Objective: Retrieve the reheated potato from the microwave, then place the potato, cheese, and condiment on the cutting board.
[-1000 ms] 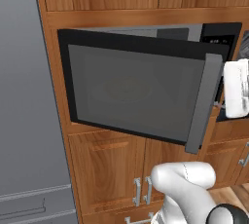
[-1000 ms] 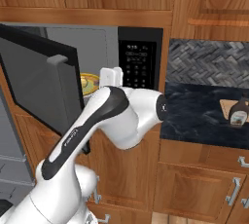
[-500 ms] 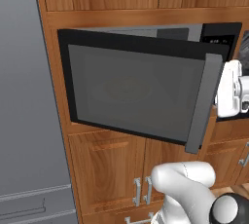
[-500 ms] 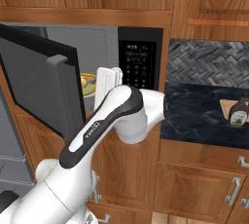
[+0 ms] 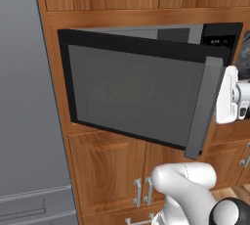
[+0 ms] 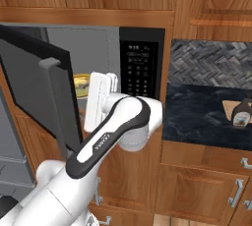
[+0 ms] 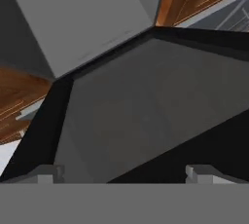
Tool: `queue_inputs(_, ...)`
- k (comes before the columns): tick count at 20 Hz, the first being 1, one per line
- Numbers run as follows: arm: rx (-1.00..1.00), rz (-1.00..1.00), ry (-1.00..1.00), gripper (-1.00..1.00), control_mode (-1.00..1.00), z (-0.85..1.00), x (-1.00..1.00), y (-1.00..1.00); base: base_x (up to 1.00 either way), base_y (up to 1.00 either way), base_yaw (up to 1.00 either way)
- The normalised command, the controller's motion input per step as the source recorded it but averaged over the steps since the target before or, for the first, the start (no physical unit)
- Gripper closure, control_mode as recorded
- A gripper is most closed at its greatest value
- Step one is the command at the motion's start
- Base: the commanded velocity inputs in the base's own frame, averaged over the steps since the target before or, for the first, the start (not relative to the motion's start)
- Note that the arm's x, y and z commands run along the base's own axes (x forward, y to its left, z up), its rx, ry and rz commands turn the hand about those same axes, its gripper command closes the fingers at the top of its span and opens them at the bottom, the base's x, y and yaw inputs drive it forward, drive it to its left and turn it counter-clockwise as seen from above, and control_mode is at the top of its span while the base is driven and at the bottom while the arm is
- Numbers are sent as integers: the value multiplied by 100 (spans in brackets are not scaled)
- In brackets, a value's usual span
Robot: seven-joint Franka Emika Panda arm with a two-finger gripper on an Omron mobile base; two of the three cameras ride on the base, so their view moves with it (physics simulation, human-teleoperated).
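The black microwave (image 6: 139,70) stands with its grey glass door (image 5: 132,97) swung partly open to the left. Inside it, a yellowish-tan potato (image 6: 81,85) lies on a plate, partly covered by my white hand. My gripper (image 6: 102,95) hovers in front of the opening, between the door's edge and the keypad, holding nothing. In the hand view the gripper (image 7: 124,175) is open, its fingertips (image 7: 48,174) wide apart, facing dark grey microwave surfaces. The brown condiment (image 6: 242,114) stands in front of the tan cutting board (image 6: 231,106) on the counter at the right. The cheese is out of view.
Wooden cabinets (image 6: 202,4) hang above the microwave and stand below it (image 5: 107,175). A grey fridge front (image 5: 24,97) fills the left. The open door's handle bar (image 6: 56,107) juts out close to my forearm. A dark stone counter (image 6: 197,117) runs to the right.
My hand has sunk a little and shifted left toward the microwave opening, and the elbow has dropped with it. The jaws stay wide. The door has swung a little further open.
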Motion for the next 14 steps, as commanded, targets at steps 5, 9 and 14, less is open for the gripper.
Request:
queue_inputs(5,4,21,0,-100,-100,0,-55,28,0,0,0)
queue_inputs(9,0,22,0,-100,-100,0,-64,40,0,0,0)
queue_inputs(14,0,20,0,-100,-100,-1,-58,50,0,0,0)
